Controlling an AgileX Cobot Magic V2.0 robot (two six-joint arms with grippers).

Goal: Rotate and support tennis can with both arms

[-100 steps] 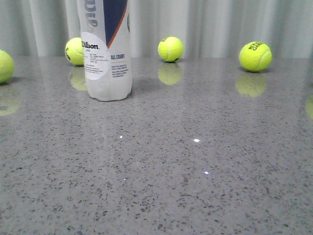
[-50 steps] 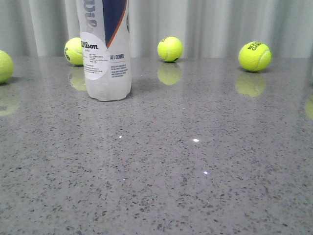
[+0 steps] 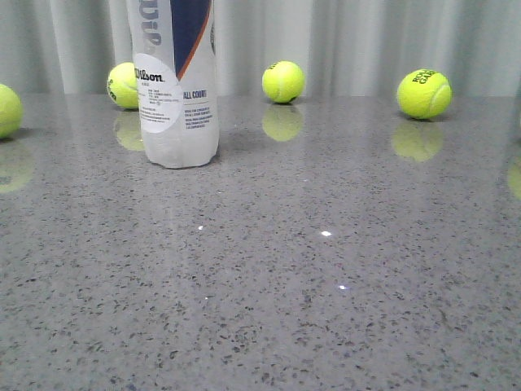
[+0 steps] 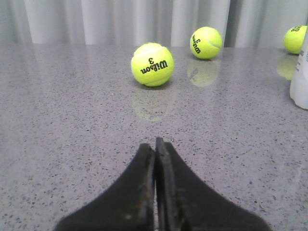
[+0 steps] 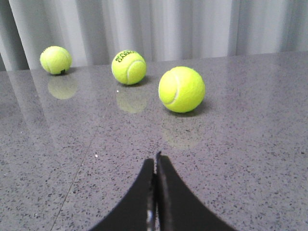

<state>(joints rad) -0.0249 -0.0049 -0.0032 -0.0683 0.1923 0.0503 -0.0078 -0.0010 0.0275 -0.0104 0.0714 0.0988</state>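
Observation:
The tennis can stands upright on the grey table at the back left in the front view, translucent white with a navy section and orange stripe; its top is cut off by the frame. Its base edge shows in the left wrist view. My left gripper is shut and empty, low over the table, apart from the can. My right gripper is shut and empty, low over the table; the can is out of its view. Neither gripper shows in the front view.
Yellow-green tennis balls lie along the back of the speckled grey table: one behind the can, one at the middle, one right, one at the left edge. Balls lie ahead of the left gripper and the right gripper. A curtain hangs behind.

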